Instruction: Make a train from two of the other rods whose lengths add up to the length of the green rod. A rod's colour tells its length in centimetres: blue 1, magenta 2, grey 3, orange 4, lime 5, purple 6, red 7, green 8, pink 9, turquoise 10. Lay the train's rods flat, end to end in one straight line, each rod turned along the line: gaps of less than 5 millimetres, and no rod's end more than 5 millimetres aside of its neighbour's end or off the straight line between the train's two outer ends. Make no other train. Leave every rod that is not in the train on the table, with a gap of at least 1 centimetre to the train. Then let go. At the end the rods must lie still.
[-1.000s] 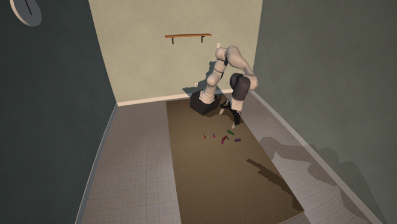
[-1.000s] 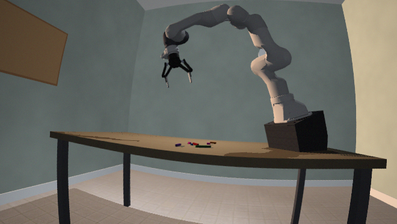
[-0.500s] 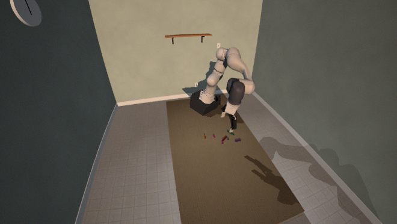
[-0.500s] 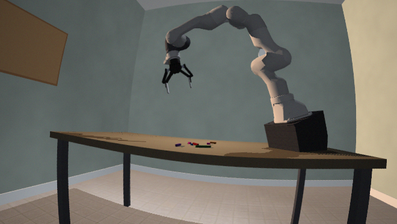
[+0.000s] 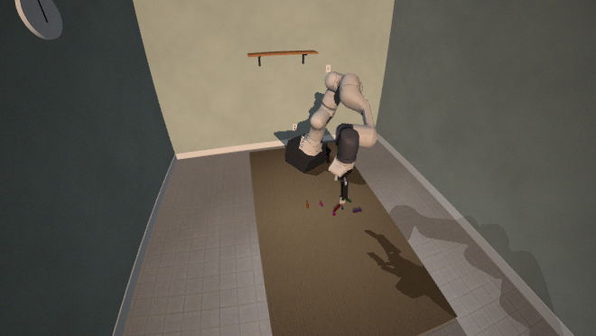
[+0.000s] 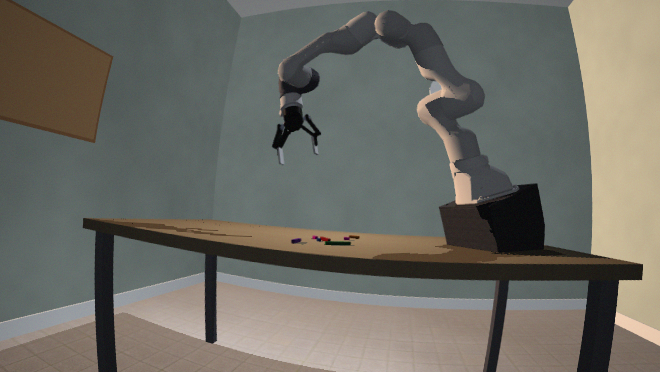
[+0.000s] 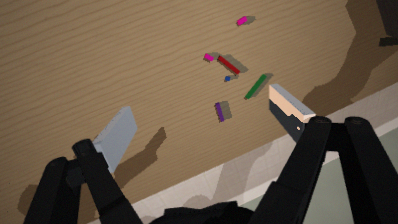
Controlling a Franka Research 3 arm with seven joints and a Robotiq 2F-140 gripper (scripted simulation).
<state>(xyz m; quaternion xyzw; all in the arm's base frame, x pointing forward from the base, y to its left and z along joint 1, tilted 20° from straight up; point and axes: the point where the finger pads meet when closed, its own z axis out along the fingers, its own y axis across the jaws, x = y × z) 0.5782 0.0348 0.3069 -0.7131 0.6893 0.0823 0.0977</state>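
My gripper [image 6: 298, 154] hangs high above the table, open and empty; its two fingers frame the wrist view [image 7: 200, 120]. Far below lie the rods. The green rod [image 7: 255, 86] lies flat, with the purple rod [image 7: 219, 111] apart from it. The red rod [image 7: 228, 64] has a magenta rod [image 7: 209, 57] close to one end and the small blue rod [image 7: 227, 78] beside its other end. A second magenta rod [image 7: 242, 20] lies farther off. An orange rod [image 5: 307, 204] [image 6: 354, 236] shows only in the top and exterior views, apart from the cluster.
The arm's black base [image 6: 492, 217] stands at the table's far end. The rods lie near the middle of the table's width. A wall shelf [image 5: 282, 53] hangs behind the arm.
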